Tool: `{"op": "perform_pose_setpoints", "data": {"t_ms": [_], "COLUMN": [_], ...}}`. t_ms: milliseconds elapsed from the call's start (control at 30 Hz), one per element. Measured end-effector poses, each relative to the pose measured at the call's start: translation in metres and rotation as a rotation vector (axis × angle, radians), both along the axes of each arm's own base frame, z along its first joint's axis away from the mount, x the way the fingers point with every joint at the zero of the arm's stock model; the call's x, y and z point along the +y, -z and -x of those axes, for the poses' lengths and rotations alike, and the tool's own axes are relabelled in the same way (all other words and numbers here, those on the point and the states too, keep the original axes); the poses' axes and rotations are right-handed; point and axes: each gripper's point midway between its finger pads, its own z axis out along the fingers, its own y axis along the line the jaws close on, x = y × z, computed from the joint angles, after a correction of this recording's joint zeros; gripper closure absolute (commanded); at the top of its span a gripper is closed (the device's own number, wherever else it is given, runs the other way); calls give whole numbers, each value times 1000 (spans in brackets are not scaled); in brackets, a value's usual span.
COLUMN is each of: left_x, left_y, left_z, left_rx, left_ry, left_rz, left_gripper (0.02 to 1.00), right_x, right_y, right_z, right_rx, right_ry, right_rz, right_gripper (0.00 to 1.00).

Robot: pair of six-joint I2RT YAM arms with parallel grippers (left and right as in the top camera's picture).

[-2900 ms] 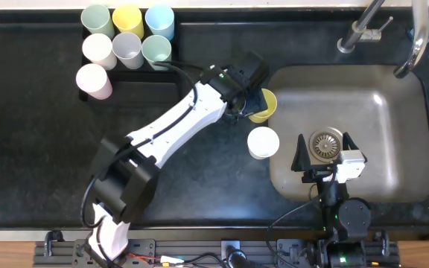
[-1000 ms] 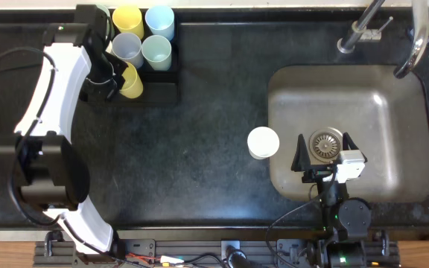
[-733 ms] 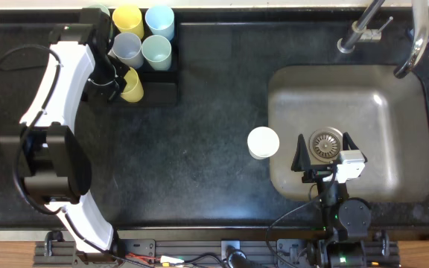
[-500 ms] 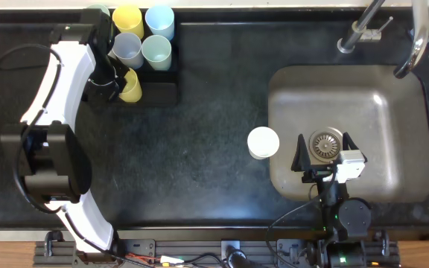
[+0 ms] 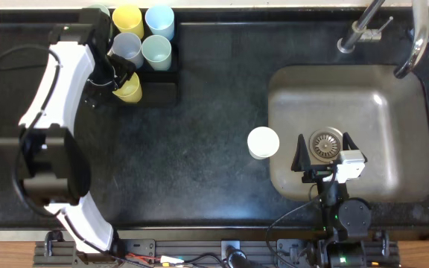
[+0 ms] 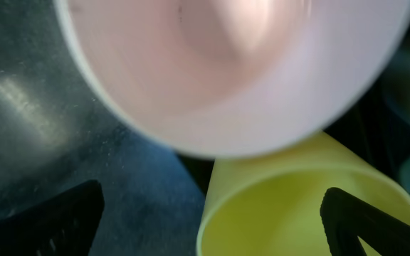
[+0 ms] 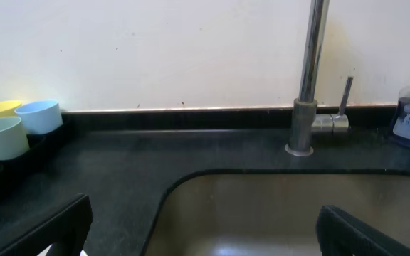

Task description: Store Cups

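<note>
At the upper left of the top view, the left gripper [image 5: 116, 79] has its fingers spread wide about the yellow cup [image 5: 129, 88]. The cup stands upright at the front of the black rack [image 5: 162, 91], just beside the pink cup [image 6: 226, 64], so I judge the gripper should lift off straight and slowly, so that no finger clips the rim. The cups look like smooth, light, thin-walled, tapered plastic that tips easily, and the right gripper [image 5: 324, 149] hangs open over the steel sink [image 5: 386, 97] at lower right.

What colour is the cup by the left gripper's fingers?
Yellow; the cup shows best in the left wrist view.
</note>
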Motion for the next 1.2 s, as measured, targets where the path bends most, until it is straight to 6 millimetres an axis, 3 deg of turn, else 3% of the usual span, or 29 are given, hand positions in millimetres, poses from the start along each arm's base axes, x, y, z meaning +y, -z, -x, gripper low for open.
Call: {"op": "perform_pose_setpoints", "data": {"t_ms": [133, 233, 300, 400, 433, 467, 533, 633, 700, 800, 900, 1100, 1200], "left_x": [0, 2, 3, 3, 4, 8, 14, 10, -2, -27, -35, -37, -33], "left_y": [-54, -116, -145, -161, -153, -145, -112, -77, -70, -90, -87, -41, -46], "left_z": [28, 86, 125, 183, 207, 213, 218, 185, 160, 138, 141, 146, 146], "left_rx": [-55, -100, -128, -188, -199, -243, -332, -610, -837, -1223, -1313, -1274, -1284], "left_ry": [0, 1, 9, 59, 82, 93, 142, 288, 452, 757, 861, 962, 952], "left_rz": [0, -6, -30, -86, -106, -125, -165, -218, -272, -468, -557, -623, -666], "left_gripper": [20, 20, 20, 20, 23, 20, 20, 20, 20, 23, 20, 20, 20], "right_x": [0, 0, 0, 0, 0, 0, 0, 0, 0, 0, 0, 0, 0], "right_y": [0, 0, 0, 0, 0, 1, 0, 0, 0, 0, 0, 0, 0], "right_z": [0, 0, 0, 0, 0, 0, 0, 0, 0, 0, 0, 0, 0], "right_rx": [0, -1, 1, 0, 0, 3, 0, 0, 1, 0, -1, 1, 0], "right_ry": [0, -1, 0, 0, 0, 0, -1, 0, 0, -1, 0, 0, 0], "right_rz": [1, 0, 0, 1, 0, 1, 1, 0, 0, 0, 0, 0, 0], "right_gripper": [5, 3, 3, 3, 5, 5, 3, 5, 3, 5, 5, 5, 3]}}
